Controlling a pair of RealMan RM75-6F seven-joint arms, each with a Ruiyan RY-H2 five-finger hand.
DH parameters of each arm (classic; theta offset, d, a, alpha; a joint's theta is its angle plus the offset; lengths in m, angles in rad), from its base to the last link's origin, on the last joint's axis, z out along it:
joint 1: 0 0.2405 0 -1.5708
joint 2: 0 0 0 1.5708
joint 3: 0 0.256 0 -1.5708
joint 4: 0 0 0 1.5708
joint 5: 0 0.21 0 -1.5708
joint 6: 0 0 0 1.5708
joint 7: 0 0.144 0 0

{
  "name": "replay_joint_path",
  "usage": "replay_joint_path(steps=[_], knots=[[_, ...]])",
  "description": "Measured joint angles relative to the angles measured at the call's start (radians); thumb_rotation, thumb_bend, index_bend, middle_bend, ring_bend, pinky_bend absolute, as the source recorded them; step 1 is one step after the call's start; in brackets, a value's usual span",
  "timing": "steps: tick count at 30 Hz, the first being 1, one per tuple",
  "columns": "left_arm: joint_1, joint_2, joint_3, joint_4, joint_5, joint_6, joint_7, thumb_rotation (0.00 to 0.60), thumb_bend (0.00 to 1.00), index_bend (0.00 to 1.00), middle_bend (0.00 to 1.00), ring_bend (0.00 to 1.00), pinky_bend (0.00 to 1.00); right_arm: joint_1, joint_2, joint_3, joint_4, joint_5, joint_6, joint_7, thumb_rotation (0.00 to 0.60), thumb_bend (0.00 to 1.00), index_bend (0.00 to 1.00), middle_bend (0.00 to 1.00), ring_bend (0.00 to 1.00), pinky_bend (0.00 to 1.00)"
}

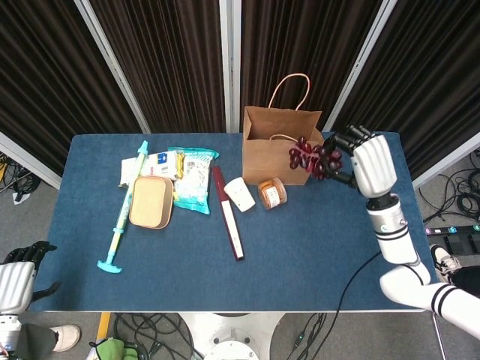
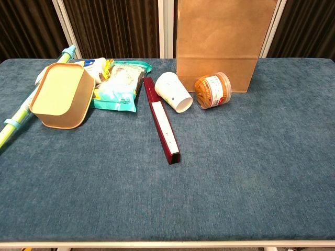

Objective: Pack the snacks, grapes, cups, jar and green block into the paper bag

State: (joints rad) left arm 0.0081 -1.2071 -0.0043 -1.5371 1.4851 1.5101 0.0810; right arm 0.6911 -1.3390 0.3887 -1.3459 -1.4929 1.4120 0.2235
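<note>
My right hand [image 1: 372, 166] is raised beside the upper right corner of the brown paper bag [image 1: 274, 154] and holds a bunch of dark red grapes [image 1: 309, 157] in front of the bag's top edge. The orange-lidded jar [image 1: 272, 193] and a white paper cup [image 1: 241, 194] lie on their sides in front of the bag. A tan cup [image 1: 151, 202] lies by the snack packets [image 1: 191, 176]. My left hand [image 1: 16, 281] hangs off the table's near left corner, empty with fingers apart. The chest view shows neither hand.
A long maroon box [image 1: 229, 214] lies lengthwise mid-table. A long teal-and-yellow rod [image 1: 124, 210] lies along the left side. The blue table [image 1: 322, 262] has bare cloth at front and right. The bag [image 2: 226, 36] stands upright at the back.
</note>
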Motion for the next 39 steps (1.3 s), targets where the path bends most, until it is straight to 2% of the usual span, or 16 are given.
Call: replay_joint_path(steps=[4,7,13,20,22,24,27,28,30,34,39], knots=[[0.0,0.003,-0.002,-0.003,-0.001,0.003,0.002,0.6,0.04,0.36,0.35,0.31,0.26,0.047,-0.007,0.079,0.034,0.117,-0.062,0.026,0.6,0.39,0.68,0.63,0.42,0.47],[-0.001,0.005,-0.003,-0.008,0.001,0.004,0.005,0.6,0.04,0.36,0.35,0.31,0.26,0.089,-0.02,0.11,0.077,0.201,-0.135,0.019,0.6,0.39,0.68,0.63,0.42,0.47],[0.001,0.009,-0.002,-0.012,-0.002,0.006,0.006,0.6,0.04,0.36,0.35,0.31,0.26,0.183,-0.067,0.13,0.184,0.314,-0.28,-0.085,0.6,0.39,0.66,0.63,0.41,0.45],[0.004,0.012,-0.003,-0.015,-0.006,0.01,0.005,0.6,0.04,0.36,0.35,0.31,0.26,0.284,-0.147,0.132,0.311,0.405,-0.394,-0.198,0.6,0.39,0.62,0.61,0.37,0.41],[0.006,0.012,-0.003,-0.015,-0.009,0.011,0.004,0.6,0.04,0.36,0.35,0.31,0.26,0.303,-0.165,0.132,0.337,0.434,-0.427,-0.23,0.6,0.39,0.56,0.57,0.33,0.38],[0.008,0.012,-0.003,-0.013,-0.011,0.012,0.002,0.6,0.04,0.36,0.35,0.31,0.26,0.314,-0.175,0.13,0.345,0.462,-0.457,-0.26,0.6,0.37,0.45,0.49,0.27,0.33],[0.009,0.012,-0.001,-0.012,-0.011,0.011,0.001,0.6,0.04,0.36,0.35,0.31,0.26,0.325,-0.179,0.122,0.343,0.507,-0.503,-0.317,0.6,0.31,0.24,0.34,0.15,0.26],[0.01,0.012,-0.001,-0.012,-0.012,0.011,0.001,0.6,0.04,0.36,0.35,0.31,0.26,0.328,-0.177,0.117,0.336,0.524,-0.522,-0.34,0.6,0.27,0.14,0.26,0.09,0.22],[0.011,0.012,-0.001,-0.011,-0.012,0.014,0.0,0.6,0.04,0.36,0.35,0.31,0.26,0.329,-0.17,0.111,0.315,0.549,-0.543,-0.368,0.6,0.2,0.03,0.17,0.02,0.18],[0.013,0.012,-0.001,-0.009,-0.009,0.018,-0.002,0.6,0.04,0.36,0.35,0.31,0.26,0.32,-0.139,0.106,0.246,0.571,-0.551,-0.383,0.6,0.1,0.0,0.09,0.0,0.15],[0.011,0.012,-0.001,-0.013,-0.005,0.018,0.004,0.6,0.04,0.36,0.35,0.31,0.26,0.283,-0.096,0.113,0.159,0.537,-0.497,-0.322,0.6,0.07,0.0,0.1,0.0,0.15]])
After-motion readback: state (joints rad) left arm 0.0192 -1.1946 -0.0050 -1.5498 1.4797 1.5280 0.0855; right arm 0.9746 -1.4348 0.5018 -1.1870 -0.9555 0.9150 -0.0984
